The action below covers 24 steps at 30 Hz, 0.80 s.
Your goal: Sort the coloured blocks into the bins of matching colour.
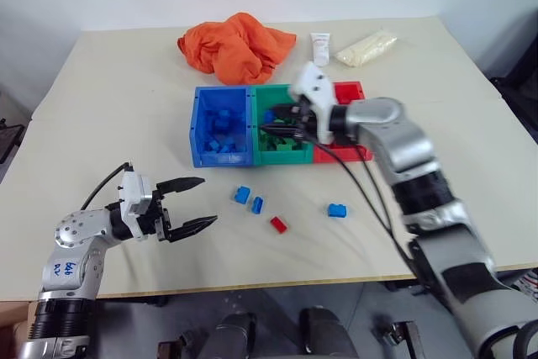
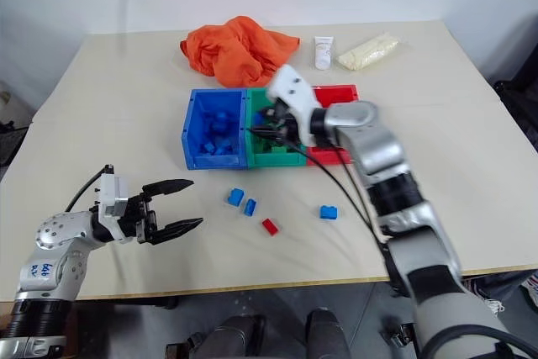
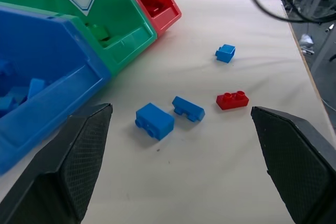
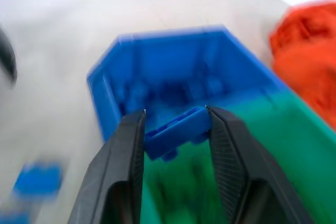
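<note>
Three joined bins stand mid-table: blue bin (image 1: 198, 128), green bin (image 1: 271, 95), red bin (image 1: 348, 91). Several blue blocks lie inside the blue bin. My right gripper (image 1: 271, 126) hovers over the green bin close to the blue bin's wall, shut on a blue block (image 4: 176, 129). On the table in front of the bins lie two blue blocks (image 1: 242, 195) (image 1: 257, 204), a red block (image 1: 278, 224) and another blue block (image 1: 337, 210). My left gripper (image 1: 207, 201) stands open just above the table, left of those loose blocks, nothing between its fingers.
An orange cloth (image 1: 236, 44) lies crumpled behind the bins. A white tube (image 1: 320, 46) and a pale bag (image 1: 366, 47) sit at the back right. The table's front edge (image 1: 277, 285) runs close below the loose blocks.
</note>
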{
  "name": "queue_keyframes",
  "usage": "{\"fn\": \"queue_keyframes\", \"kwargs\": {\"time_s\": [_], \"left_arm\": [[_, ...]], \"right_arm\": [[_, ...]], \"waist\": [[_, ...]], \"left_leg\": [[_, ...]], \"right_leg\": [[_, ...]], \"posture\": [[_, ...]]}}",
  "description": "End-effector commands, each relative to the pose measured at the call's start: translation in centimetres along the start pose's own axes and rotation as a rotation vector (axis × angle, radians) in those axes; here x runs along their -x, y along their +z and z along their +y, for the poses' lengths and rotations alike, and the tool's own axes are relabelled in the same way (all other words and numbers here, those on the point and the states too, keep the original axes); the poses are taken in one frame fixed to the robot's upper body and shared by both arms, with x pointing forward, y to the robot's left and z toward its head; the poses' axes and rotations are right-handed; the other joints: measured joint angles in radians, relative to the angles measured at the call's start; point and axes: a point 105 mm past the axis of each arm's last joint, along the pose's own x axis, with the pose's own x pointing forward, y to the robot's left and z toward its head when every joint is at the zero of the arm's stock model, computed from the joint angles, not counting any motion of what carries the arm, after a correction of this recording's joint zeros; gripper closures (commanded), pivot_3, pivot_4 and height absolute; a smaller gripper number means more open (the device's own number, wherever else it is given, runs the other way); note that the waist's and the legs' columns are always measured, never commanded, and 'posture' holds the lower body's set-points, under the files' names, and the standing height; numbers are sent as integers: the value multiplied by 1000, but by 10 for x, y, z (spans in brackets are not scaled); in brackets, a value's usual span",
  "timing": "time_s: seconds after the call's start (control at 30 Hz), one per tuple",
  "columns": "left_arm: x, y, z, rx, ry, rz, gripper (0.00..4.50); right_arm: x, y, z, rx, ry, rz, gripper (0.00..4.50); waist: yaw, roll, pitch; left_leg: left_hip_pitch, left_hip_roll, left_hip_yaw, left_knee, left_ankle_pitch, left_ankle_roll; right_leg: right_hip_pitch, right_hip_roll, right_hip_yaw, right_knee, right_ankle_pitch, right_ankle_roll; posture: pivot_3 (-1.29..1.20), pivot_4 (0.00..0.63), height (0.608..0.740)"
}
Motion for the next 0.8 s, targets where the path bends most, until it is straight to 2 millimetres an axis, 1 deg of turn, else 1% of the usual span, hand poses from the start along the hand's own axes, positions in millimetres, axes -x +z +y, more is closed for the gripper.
{"fn": "queue_keyframes", "kwargs": {"time_s": [0.03,0.1,0.17,0.23,0.3,0.37,0.5,0.6,0.7,0.77,0.8], "left_arm": [[-1,6,4,-42,-3,-14,0],[-4,7,6,-51,-10,-14,0],[-7,8,7,-61,-18,-16,0],[-9,9,9,-70,-26,-16,0],[-10,11,13,-81,-31,-17,0],[-11,13,17,-87,-36,-18,0],[-15,13,20,-86,-56,-21,0],[-19,14,22,-86,-74,-29,0],[-19,14,23,-81,-90,-34,0],[-18,13,22,-75,-100,-27,0],[-17,12,22,-73,-103,-25,0]], "right_arm": [[-26,15,-8,54,-48,-48,3126],[-41,15,-12,42,-92,-30,3126],[-50,15,-16,35,-139,-22,2400],[-55,16,-18,48,-167,-25,1818],[-55,22,-22,63,-200,-45,1077],[-52,33,-25,88,-204,-98,414],[-40,38,-23,130,-138,-151,414],[-20,39,-18,145,-62,-194,414],[19,26,3,170,70,-196,414],[53,8,21,167,155,-139,414],[66,1,27,157,173,-105,414]], "waist": [[-4,0,0],[-10,0,0],[-15,0,0],[-20,0,0],[-22,0,0],[-26,0,0],[-44,0,0],[-47,0,0],[-43,-1,-1],[-37,-1,-1],[-32,-1,-1]], "left_leg": [[0,0,0,0,0,0],[0,0,-1,0,0,0],[0,0,-1,1,0,-1],[0,0,-2,1,0,-1],[0,0,-2,0,0,-1],[0,0,-2,0,0,-2],[-1,1,-2,0,0,-2],[-1,1,-2,0,0,-3],[-2,1,-3,2,0,-3],[-2,1,-4,2,-1,-3],[-3,1,-4,2,-1,-2]], "right_leg": [[-1,0,-1,1,0,0],[-1,0,-1,2,0,-1],[-1,1,-1,3,1,-1],[-2,2,-1,3,1,-2],[-2,3,0,4,1,-2],[-3,3,0,4,1,-2],[-5,3,0,6,1,-2],[-6,3,0,10,1,-2],[-6,2,0,10,1,-2],[-6,2,0,10,1,-2],[-7,2,0,9,1,-2]], "posture": [[0,150,740],[0,150,740],[0,150,740],[0,150,740],[0,150,740],[0,150,740],[0,150,740],[0,150,740],[0,150,740],[0,150,740],[0,150,740]]}}
